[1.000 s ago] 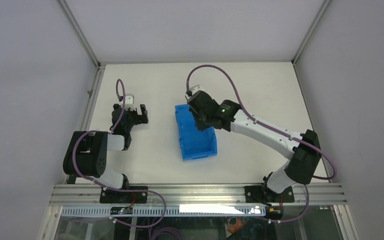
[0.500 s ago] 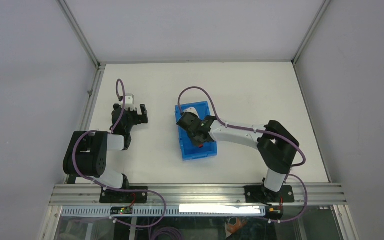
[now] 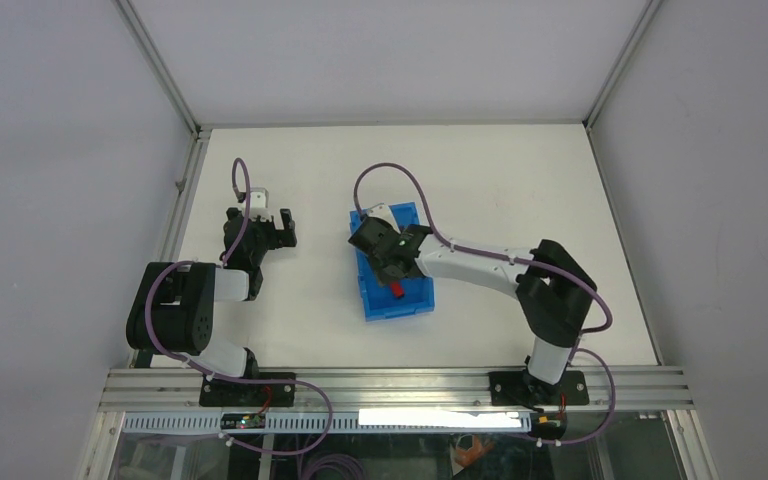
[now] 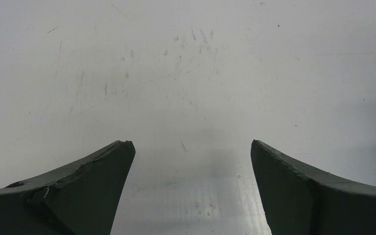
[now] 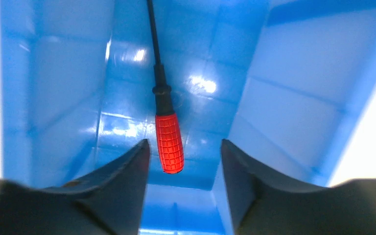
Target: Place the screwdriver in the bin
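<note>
1. Since a second ago the right arm has dropped: the right claw was hanging over the far end of the bin, and now it's down inside it.
2. It's let go too. Its fingers are spread, with a gap on each side of the red handle.
3. The screwdriver is in the bin, down on the floor as far as I can tell, black shaft pointing away from the claw.
4. The bin sits about mid-desk.
5. The left claw hasn't budged. It's near the desk's left edge, wide open and holding nothing.
</note>
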`<act>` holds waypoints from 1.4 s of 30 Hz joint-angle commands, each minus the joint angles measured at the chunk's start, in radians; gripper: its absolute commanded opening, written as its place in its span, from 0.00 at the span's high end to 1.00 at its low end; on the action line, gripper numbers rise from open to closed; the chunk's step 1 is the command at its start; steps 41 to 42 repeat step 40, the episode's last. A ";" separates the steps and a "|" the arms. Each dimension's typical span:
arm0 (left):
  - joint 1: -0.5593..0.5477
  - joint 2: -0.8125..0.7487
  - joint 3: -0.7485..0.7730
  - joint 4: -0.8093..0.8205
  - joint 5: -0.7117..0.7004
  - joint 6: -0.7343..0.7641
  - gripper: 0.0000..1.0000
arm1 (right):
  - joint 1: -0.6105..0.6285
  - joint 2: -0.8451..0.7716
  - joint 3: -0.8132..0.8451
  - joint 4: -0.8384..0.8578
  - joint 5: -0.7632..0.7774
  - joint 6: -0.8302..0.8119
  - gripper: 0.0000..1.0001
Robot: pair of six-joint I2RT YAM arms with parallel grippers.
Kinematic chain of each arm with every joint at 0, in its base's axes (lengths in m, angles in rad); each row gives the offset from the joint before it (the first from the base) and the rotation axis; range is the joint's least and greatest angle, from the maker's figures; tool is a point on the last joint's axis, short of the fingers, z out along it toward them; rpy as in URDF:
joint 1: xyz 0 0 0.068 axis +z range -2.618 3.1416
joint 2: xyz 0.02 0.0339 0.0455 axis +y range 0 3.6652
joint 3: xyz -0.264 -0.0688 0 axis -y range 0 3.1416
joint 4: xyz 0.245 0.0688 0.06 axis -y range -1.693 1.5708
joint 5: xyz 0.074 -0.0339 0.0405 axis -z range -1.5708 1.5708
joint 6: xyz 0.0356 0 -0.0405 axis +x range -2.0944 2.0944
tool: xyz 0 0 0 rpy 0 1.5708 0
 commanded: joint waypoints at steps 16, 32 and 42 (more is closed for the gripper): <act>-0.011 -0.026 0.001 0.026 0.010 -0.016 0.01 | -0.544 -0.330 0.114 -0.105 0.041 -0.116 0.01; -0.011 -0.025 0.001 0.027 0.010 -0.016 0.01 | -0.951 -0.369 0.063 -0.056 -0.059 -0.222 0.01; -0.011 -0.025 0.001 0.026 0.010 -0.016 0.01 | -0.953 -0.403 0.036 -0.033 -0.033 -0.211 0.01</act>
